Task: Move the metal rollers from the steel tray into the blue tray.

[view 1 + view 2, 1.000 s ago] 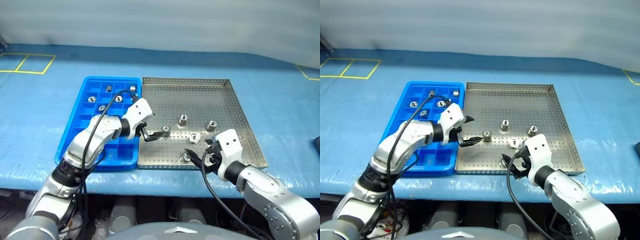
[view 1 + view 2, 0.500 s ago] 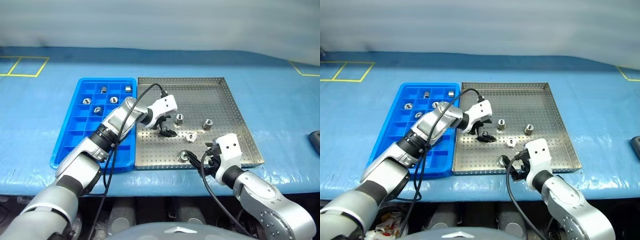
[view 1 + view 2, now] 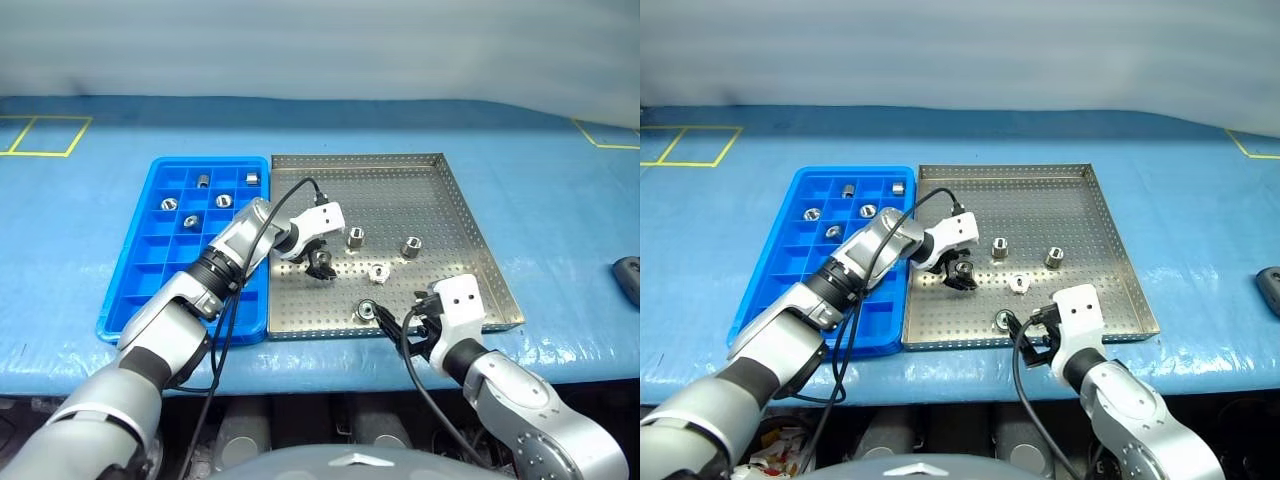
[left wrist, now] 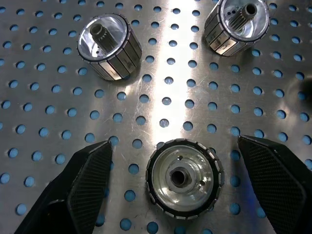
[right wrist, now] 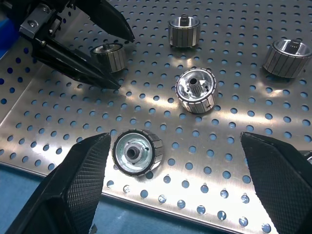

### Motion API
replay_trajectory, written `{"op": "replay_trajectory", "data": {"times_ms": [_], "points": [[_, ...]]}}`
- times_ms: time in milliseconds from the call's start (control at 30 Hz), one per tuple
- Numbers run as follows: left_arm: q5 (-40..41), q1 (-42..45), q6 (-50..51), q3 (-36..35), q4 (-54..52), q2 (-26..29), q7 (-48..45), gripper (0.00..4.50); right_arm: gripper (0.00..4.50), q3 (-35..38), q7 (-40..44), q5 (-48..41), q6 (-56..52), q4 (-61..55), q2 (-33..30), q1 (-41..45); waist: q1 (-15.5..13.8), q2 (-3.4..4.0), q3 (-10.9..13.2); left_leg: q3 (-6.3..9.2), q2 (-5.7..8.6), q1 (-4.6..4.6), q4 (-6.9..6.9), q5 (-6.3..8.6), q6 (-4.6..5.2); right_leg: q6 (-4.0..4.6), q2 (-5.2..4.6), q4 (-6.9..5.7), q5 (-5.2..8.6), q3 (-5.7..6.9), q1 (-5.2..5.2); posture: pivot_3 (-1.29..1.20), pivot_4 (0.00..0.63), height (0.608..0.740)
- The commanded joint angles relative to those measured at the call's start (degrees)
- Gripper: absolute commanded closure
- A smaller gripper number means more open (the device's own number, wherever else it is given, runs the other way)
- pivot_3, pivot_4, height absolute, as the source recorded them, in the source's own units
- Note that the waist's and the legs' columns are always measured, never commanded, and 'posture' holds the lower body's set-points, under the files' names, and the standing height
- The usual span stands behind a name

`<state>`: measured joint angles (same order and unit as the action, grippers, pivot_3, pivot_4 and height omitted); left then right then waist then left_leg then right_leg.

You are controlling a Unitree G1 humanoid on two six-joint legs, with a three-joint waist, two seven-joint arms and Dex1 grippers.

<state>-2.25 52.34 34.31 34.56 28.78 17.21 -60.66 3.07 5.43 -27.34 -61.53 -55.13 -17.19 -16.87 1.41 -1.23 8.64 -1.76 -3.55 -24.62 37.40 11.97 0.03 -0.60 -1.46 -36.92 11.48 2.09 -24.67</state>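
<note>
The steel tray (image 3: 440, 200) holds several metal rollers. One roller (image 4: 184, 178) stands between the fingers of my left gripper (image 4: 173, 142), which is open, with a gap on each side. The same gripper (image 3: 320, 264) points down into the tray's left half. Two more rollers (image 4: 109, 46) (image 4: 237, 24) stand just beyond it. My right gripper (image 5: 174, 138) hangs open over the tray's near rim, a roller (image 5: 136, 152) lying in front of it. The blue tray (image 3: 150, 290) on the left holds several rollers (image 3: 190, 221) in its far compartments.
Both trays sit side by side on a blue-covered table (image 3: 560, 190). Yellow tape lines (image 3: 45, 135) mark its far left corner. A dark object (image 3: 628, 275) lies at the right edge. Black cables run along both forearms.
My left gripper has swung right from the blue tray's edge and sunk around a roller, its fingers still as wide open. The right arm has kept still. The view has shifted slightly.
</note>
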Motion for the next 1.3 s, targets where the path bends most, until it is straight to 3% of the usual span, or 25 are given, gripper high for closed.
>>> {"op": "replay_trajectory", "data": {"times_ms": [33,167,200,300,433,600,800,933,1300], "points": [[-1.39,0.17,-0.58,0.77,-3.35,1.18,-2.96,1.29,0.0,-0.19,-0.14,-0.1,1.26,-2.16,0.27,0.69,0.04,0.0,0.0,0.0,0.0,0.0,0.0,0.0,0.0,0.0,0.0,0.0,0.0,0.0,0.0,-0.09,0.15,0.74],[-0.97,-0.96,0.56,0.04,-7.18,2.63,-5.6,2.6,0.0,-0.4,-0.09,-0.27,1.13,-1.93,0.24,1.15,0.0,0.0,0.0,0.01,-0.01,0.0,0.0,0.0,0.0,0.0,0.0,0.0,0.0,0.0,-0.01,-0.06,0.15,0.74],[0.11,-1.54,0.88,-1.17,-8.79,2.82,-6.1,2.69,0.0,-0.61,-0.07,-0.06,1.21,-1.65,0.07,1.36,0.0,0.0,0.0,0.01,-0.01,0.0,0.0,0.0,0.0,0.0,0.0,0.0,0.0,-0.01,0.0,-0.06,0.15,0.74],[3.87,-3.28,3.62,-5.33,-14.16,3.52,-6.85,2.69,0.0,-1.03,-0.07,-0.12,1.26,-0.97,0.38,2.13,-0.14,0.0,0.0,0.01,-0.01,-0.02,0.0,0.0,0.01,0.0,0.0,0.0,0.0,-0.01,-0.01,-0.04,0.15,0.74],[7.41,-5.99,8.48,-12.9,-20.91,2.5,-0.75,2.69,0.0,-2.1,0.15,-0.29,0.78,-0.34,0.35,3.59,-0.39,0.01,0.0,0.03,-0.02,0.0,0.02,0.0,0.01,0.0,0.01,-0.05,0.0,0.0,0.0,-0.01,0.15,0.74],[9.37,-11.1,12.34,-27.24,-29.33,-2.77,17.0,2.69,0.0,-3.3,0.92,-0.37,0.07,0.05,-0.59,5.56,-0.76,0.01,0.0,0.05,-0.02,0.02,0.08,0.0,0.01,-0.04,0.01,-0.08,-0.03,-0.01,0.04,0.02,0.15,0.74],[7.94,-19.22,10.73,-39.44,-38.77,-7.46,37.11,2.69,0.0,-6.48,2.85,2.47,4.14,0.79,-4.08,8.42,-0.93,0.0,0.0,0.04,-0.01,0.06,0.11,-0.01,0.01,-0.32,0.02,-0.06,-0.19,-0.04,0.09,0.08,0.15,0.74],[7.36,-24.31,12.19,-43.26,-44.49,-9.2,45.3,2.69,0.0,-10.09,5.07,5.29,9.01,2.42,-6.74,10.53,-1.97,-0.03,0.0,0.04,0.03,0.05,0.18,-0.01,0.02,-0.3,0.0,-0.05,-0.18,-0.04,0.13,0.12,0.15,0.74],[-0.23,-30.7,12.5,-42.7,-46.33,-8.91,60.32,2.69,0.0,-14.64,10.27,8.96,15.59,6.15,-9.35,12.98,-4.5,-0.06,0.0,0.06,0.05,0.0,0.32,-0.01,0.03,-0.28,-0.02,-0.02,-0.17,0.0,0.17,0.16,0.15,0.74]]}}
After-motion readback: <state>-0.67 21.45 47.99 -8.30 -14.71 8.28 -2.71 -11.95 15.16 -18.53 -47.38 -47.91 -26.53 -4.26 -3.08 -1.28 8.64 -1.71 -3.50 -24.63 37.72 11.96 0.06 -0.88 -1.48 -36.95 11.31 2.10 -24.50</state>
